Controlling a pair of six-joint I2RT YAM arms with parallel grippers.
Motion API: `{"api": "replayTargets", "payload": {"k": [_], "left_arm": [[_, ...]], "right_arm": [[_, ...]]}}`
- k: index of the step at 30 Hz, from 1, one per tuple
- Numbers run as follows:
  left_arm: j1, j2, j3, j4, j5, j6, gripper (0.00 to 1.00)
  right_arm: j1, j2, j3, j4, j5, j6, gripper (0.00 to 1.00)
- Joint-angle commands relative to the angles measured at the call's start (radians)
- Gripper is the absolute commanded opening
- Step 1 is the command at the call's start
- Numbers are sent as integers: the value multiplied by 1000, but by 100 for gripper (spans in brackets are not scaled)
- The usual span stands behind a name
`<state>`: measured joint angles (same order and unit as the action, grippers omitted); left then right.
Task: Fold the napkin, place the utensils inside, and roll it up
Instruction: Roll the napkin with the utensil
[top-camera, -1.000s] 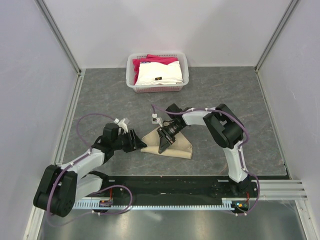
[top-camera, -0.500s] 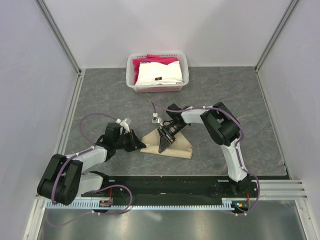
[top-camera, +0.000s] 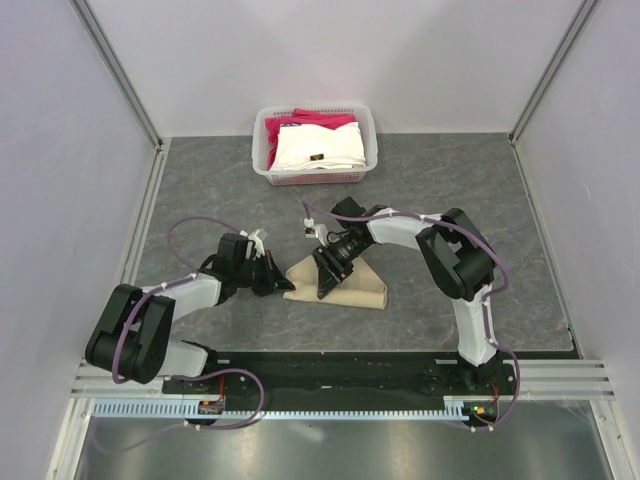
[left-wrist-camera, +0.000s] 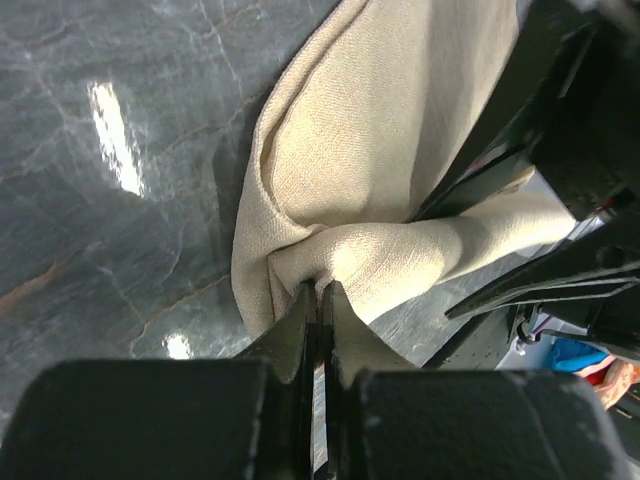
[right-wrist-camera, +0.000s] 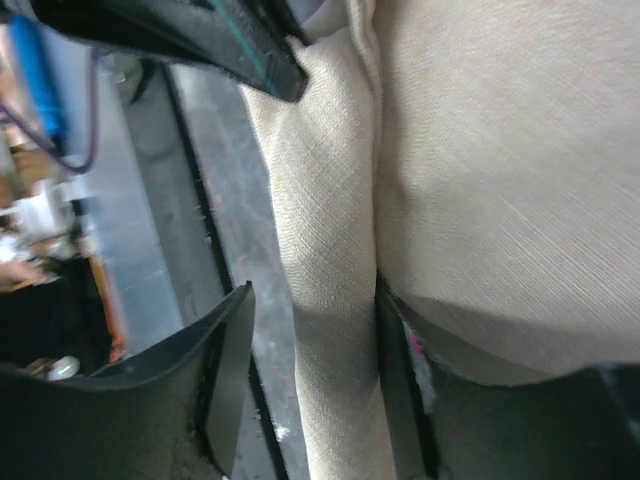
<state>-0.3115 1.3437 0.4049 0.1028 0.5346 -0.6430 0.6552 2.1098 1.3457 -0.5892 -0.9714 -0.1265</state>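
The tan napkin (top-camera: 352, 287) lies folded in a rough triangle on the grey table, bunched at its left end. My left gripper (top-camera: 281, 284) is shut on that left end; in the left wrist view the cloth (left-wrist-camera: 390, 150) puckers right at the gripper's (left-wrist-camera: 318, 292) closed tips. My right gripper (top-camera: 325, 279) rests on the napkin's middle. In the right wrist view it (right-wrist-camera: 312, 372) is open around a rolled ridge of napkin (right-wrist-camera: 335, 300); the ridge touches one finger (right-wrist-camera: 398, 390), with a gap to the other. The utensils are hidden.
A white basket (top-camera: 262, 152) stands at the back centre, holding a white folded cloth (top-camera: 318, 148) on a pink-red one (top-camera: 322, 120). Grey walls close in both sides. Both arms crowd together over the napkin, and a dark rail (top-camera: 330, 372) runs along the near edge.
The left gripper moved in to the napkin's left end and shut on it. The right gripper's jaws have spread wider around the cloth ridge.
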Motion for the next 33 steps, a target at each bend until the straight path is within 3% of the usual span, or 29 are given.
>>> {"api": "replayTargets", "payload": {"k": [1, 4, 9, 15, 19, 25, 33], "left_arm": [[-3, 69, 55, -97, -12, 25, 2], [-3, 103, 77, -129, -7, 34, 2], [-3, 146, 120, -173, -5, 34, 2], [-3, 179, 169, -222, -2, 32, 2], [-1, 184, 184, -239, 1, 39, 2], [-1, 184, 199, -268, -2, 52, 2], [-1, 189, 216, -282, -4, 55, 2]], "right_arm": [[-8, -134, -19, 96, 229, -4, 63], [-6, -227, -74, 184, 307, 19, 71], [14, -444, -216, 301, 483, 28, 75], [141, -635, -341, 230, 808, 25, 75], [216, -688, -393, 183, 904, 103, 73], [250, -725, -470, 177, 915, 203, 71], [254, -717, -511, 193, 904, 208, 69]]}}
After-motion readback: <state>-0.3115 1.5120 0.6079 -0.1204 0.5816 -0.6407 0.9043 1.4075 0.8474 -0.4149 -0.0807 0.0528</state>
